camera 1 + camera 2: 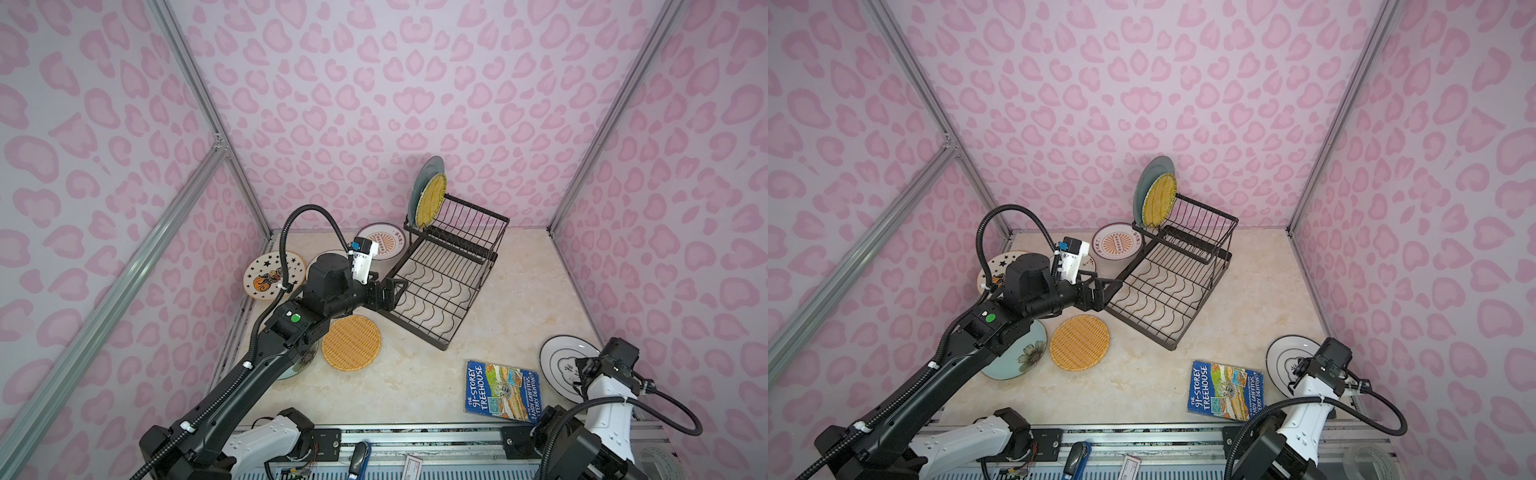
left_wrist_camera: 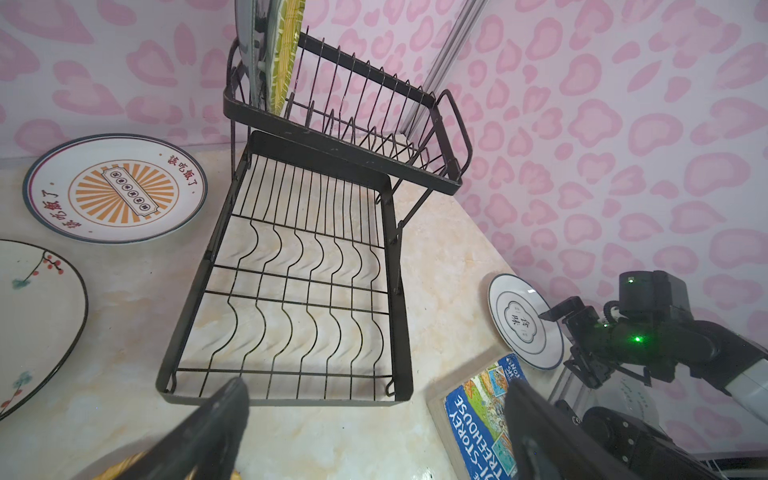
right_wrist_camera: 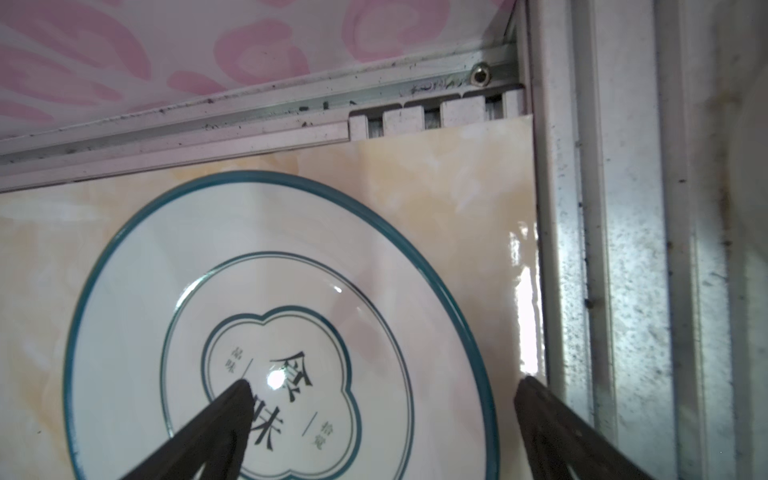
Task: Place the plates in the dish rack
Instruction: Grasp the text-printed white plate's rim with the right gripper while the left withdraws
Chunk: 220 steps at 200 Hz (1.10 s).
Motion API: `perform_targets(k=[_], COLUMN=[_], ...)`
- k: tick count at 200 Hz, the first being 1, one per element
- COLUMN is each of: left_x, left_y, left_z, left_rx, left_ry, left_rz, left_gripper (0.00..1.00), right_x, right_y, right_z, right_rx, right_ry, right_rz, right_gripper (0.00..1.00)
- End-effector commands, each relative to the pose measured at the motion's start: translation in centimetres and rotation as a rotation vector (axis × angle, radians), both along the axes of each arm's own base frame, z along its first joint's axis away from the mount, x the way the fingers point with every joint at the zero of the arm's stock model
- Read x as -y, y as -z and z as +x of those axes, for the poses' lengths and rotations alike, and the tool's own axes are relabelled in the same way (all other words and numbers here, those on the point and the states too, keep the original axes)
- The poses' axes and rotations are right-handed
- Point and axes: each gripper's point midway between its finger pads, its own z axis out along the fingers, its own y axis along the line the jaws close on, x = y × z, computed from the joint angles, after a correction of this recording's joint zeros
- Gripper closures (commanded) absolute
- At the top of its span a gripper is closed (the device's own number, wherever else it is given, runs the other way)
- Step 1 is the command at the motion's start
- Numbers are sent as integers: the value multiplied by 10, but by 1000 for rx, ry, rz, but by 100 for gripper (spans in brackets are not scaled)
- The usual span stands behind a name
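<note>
Ring plate lies flat right under my right gripper, jaws wide, empty, straddling its rim. I'd drop, pinch rim, lift slowly. Left gripper also spread, empty; dish rack just ahead.

This is a robot test cell in a lab, not a home. Aluminium posts frame a booth. Its walls are papered in pink leopard print and meet a marble-look worktop edged by bare metal channel. Two arms trailing corrugated cable hoses rise from a rail along the front edge. The kitchenware reads as props: plates lie scattered flat around a wire rack, with a paperback among them. Loose wiring and what may be a tape roll sit by the rail.
</note>
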Motion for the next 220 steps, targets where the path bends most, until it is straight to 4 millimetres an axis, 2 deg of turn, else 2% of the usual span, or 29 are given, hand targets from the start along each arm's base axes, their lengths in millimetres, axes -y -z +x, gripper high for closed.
perform_targets(k=[1, 24, 63, 94, 135, 158, 191, 220], left_x=[1, 1, 2, 1, -2, -2, 1, 0], left_y=[-3, -1, -1, -1, -4, -3, -1, 3], left_z=[1, 2, 3, 4, 4, 3, -2, -4], left_rx=[27, 29, 29, 32, 40, 33, 9, -12], left_ry=[11, 8, 8, 3, -8, -9, 9, 0], left_rz=[-3, -1, -1, 0, 2, -1, -35, -62], left_gripper=[2, 2, 2, 2, 2, 2, 3, 2], right_x=[5, 3, -4, -20, -47, -58, -58, -53], right_y=[0, 4, 7, 7, 19, 27, 33, 38], right_z=[8, 18, 48, 79, 117, 127, 132, 135], right_rx=[44, 85, 153, 212, 283, 315, 366, 424], right_ry=[0, -36, -155, -270, -427, -475, -475, -453], right_rz=[-25, -10, 20, 34, 122, 186, 209, 239], right_gripper=[2, 2, 2, 2, 4, 7, 13, 29])
